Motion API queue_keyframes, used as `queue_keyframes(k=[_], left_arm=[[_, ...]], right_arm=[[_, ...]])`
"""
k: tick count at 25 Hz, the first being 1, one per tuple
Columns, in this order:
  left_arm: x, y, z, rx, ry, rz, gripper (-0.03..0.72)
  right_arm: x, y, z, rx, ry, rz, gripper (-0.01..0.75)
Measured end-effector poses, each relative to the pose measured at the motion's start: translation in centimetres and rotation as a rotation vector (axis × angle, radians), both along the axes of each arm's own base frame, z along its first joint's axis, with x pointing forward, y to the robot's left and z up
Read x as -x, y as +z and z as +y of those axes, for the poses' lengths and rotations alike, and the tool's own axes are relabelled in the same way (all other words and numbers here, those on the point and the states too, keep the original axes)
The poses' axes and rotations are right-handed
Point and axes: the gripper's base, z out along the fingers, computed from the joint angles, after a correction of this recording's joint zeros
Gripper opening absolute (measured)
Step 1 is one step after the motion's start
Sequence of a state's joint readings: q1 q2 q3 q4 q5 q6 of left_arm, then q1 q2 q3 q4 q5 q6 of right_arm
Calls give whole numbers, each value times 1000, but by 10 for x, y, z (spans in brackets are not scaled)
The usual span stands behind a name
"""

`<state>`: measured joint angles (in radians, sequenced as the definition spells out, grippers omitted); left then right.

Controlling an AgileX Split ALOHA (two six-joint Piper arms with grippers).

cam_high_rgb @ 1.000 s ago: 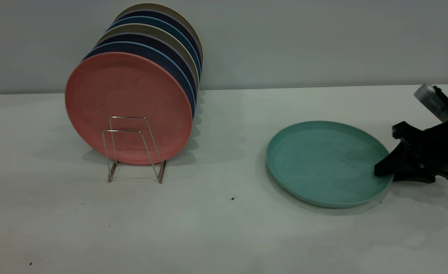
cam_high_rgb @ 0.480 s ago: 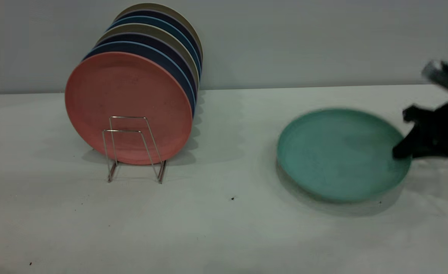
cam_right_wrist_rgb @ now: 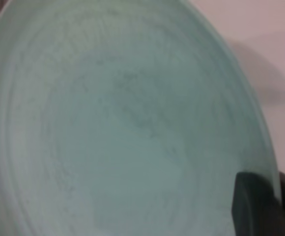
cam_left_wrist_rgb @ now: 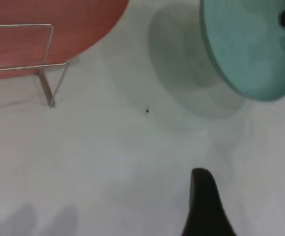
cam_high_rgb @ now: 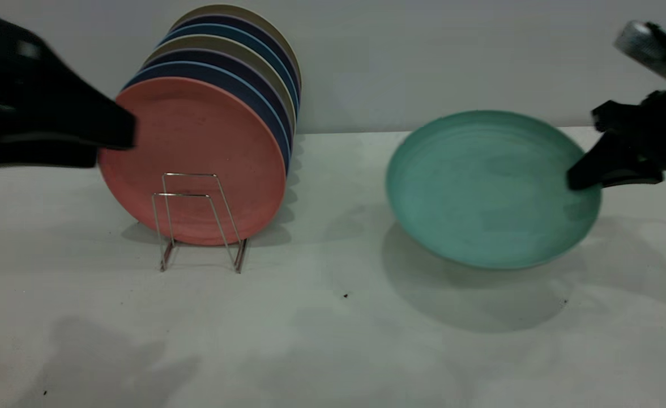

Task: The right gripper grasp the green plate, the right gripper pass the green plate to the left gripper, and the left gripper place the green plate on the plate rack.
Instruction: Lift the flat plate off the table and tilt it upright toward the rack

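At nine o'clock in the exterior view the left gripper [cam_high_rgb: 112, 133] reaches in above the table, near the pink plate [cam_high_rgb: 197, 161]; whether its fingers are parted I cannot tell. Next comes the rack [cam_high_rgb: 197, 221], its front loops free, with pink, blue and olive plates stacked upright behind them. Toward three o'clock the green plate [cam_high_rgb: 489, 190] hangs tilted off the table, clear of its shadow. The right gripper [cam_high_rgb: 579, 178] is clamped on its rim at the plate's three o'clock edge. A grip on one edge is thin: the plate could pivot or slip during the handover. The left gripper might also brush the pink plate.
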<state>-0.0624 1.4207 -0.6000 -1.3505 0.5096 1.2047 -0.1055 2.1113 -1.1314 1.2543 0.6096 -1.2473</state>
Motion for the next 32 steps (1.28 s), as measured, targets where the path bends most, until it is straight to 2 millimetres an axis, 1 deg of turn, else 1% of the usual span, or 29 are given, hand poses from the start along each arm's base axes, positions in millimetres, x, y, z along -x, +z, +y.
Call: queue_keyframes(k=[3,5,8,11,14,16,23,27,29,30,32], left_arm=[[-21,-19,-12,-1,-43,50,497],[-31,-33,-20,-4,-68,90,497],[-38,-49,-32,-9,-103,136,497],[-42,-57,-38,-7,-106,161,497],[-45,-59,-39,0,-90,149,497],[-46,-58,-39,0,-89,136,497],[-48,-58,-39,10,-65,129,497],[-48,-57,-39,24,-52,129,486],[-47,-56,-41,42,-68,132,427],[-47,-55,-41,47,-75,133,362],[-47,-54,-42,70,-74,140,185]], right_arm=[[3,0,23,0,75,7,13],[4,0,35,-3,105,11,13],[6,0,51,-9,143,17,13],[10,1,68,-34,191,29,13],[16,2,88,-73,242,43,13],[18,4,97,-104,255,50,13],[24,10,117,-216,283,74,14],[32,18,139,-334,346,85,17],[35,21,149,-359,378,72,28],[35,21,150,-362,381,61,34],[36,20,151,-349,389,49,58]])
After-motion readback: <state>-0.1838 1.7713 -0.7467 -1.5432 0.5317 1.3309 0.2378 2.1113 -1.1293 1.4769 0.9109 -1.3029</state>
